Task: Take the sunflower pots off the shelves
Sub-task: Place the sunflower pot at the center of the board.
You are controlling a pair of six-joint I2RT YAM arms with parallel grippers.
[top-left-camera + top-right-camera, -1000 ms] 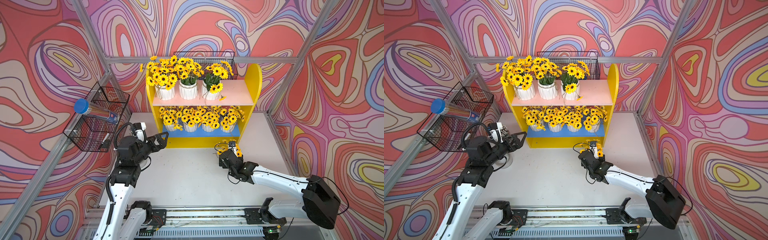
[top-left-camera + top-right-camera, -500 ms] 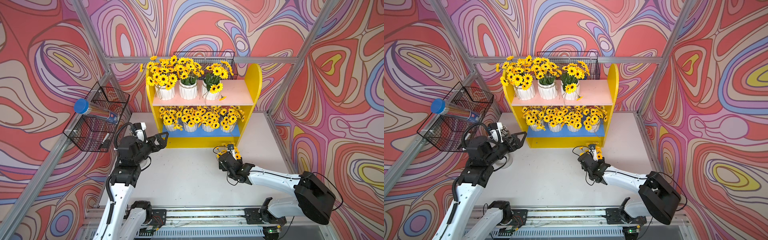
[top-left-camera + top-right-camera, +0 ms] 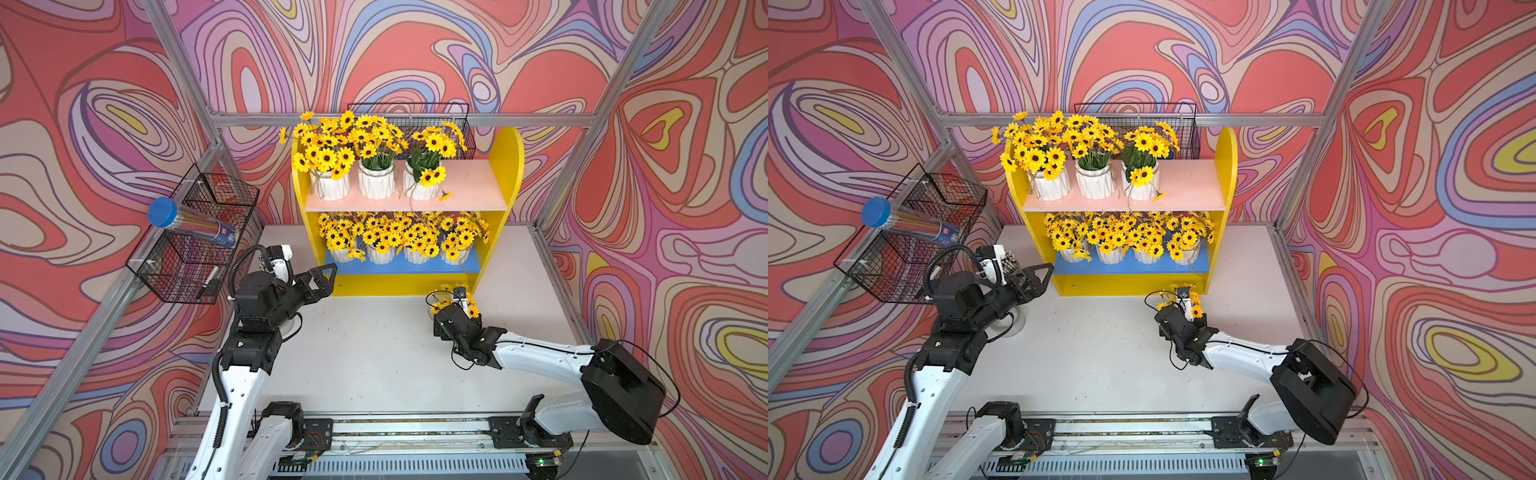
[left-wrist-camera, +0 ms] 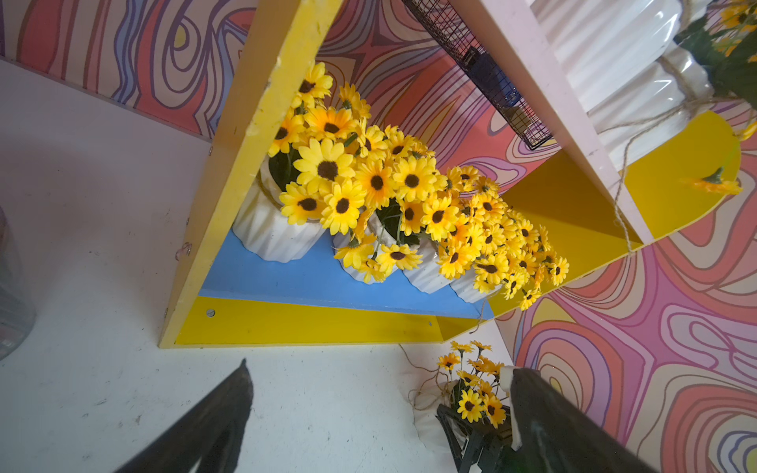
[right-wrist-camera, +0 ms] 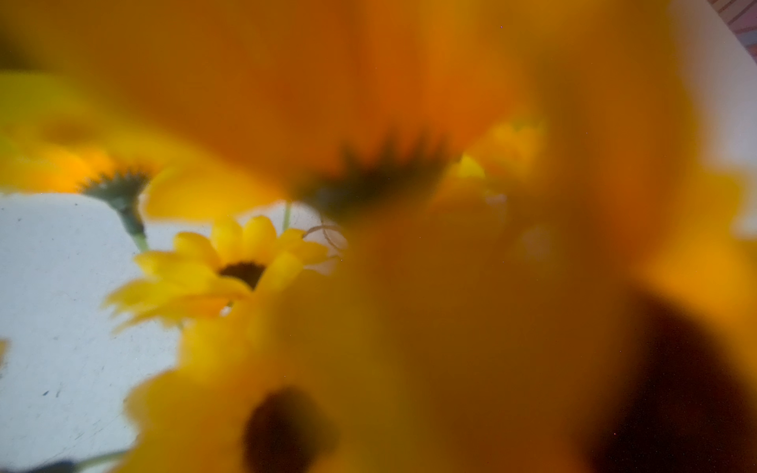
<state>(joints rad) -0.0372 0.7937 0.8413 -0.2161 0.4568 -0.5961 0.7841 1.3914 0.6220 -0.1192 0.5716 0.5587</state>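
White sunflower pot (image 4: 469, 403) sits on the tabletop (image 3: 374, 353) beside the shelves (image 3: 505, 166) — right fingers (image 4: 452, 426) at it, clamped or not I cannot tell, left fingers (image 3: 322, 277) apart — best released fully, then left by a level withdrawal clear of twine.

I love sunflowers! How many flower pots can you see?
8. Three pots stand on the pink shelf, four on the blue shelf, one out front at the right gripper.

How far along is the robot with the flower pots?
Done: one pot is on the table by the shelves. In hand: the right gripper is at that pot, grip unclear. Still to go: three pots on the pink board, four pots on the blue board. The left gripper is open, empty.
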